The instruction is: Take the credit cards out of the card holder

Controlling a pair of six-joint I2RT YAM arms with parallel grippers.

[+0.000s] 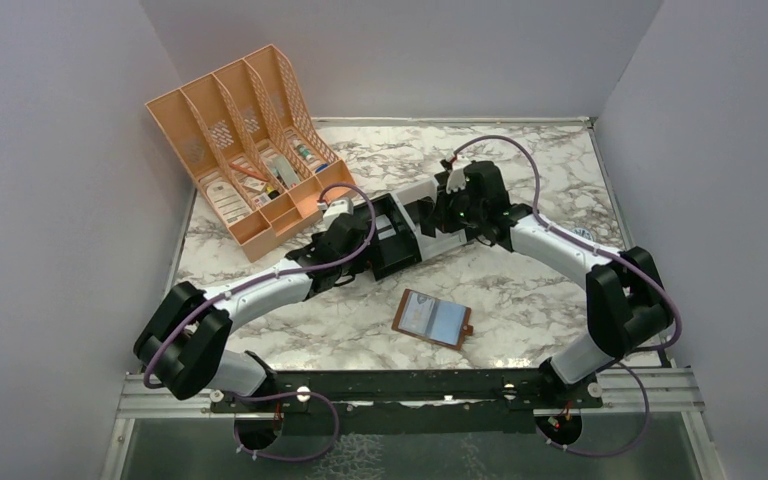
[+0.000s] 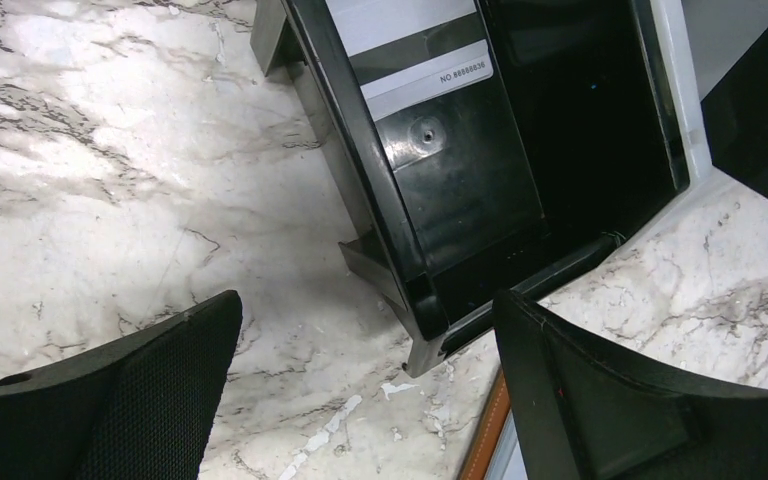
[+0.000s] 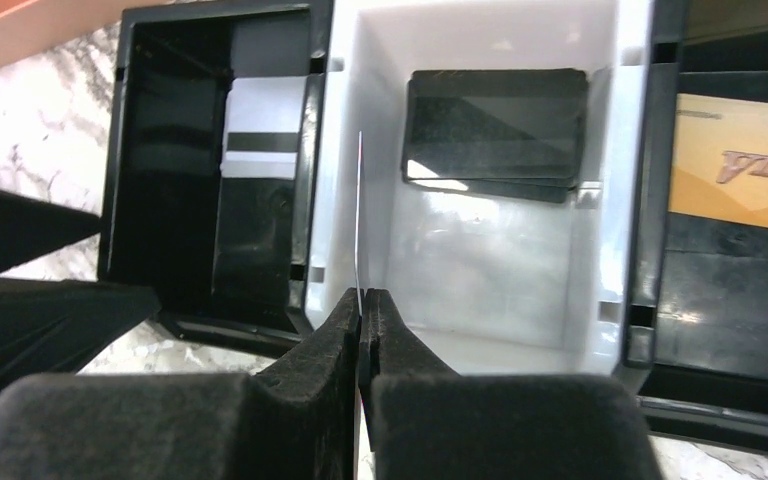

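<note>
- Left gripper (image 2: 368,305): fingers wide apart, empty, low over the table (image 1: 560,160) at the black tray's (image 2: 460,180) near corner.
- Card holder (image 1: 432,318): spread open near the table's front edge, long axis roughly left-right, between the arms and on the near side of both grippers.
- Right gripper (image 3: 365,300): clamped on one credit card (image 3: 360,200), edge-on, long axis pointing away, above the white compartment's (image 3: 480,270) left wall.
- Judgement: the open room lies just right, so a drop needs a small rightward shift.

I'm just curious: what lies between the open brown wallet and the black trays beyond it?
Nothing but bare marble tabletop separates the wallet from the trays. The overhead view shows this best.
</note>
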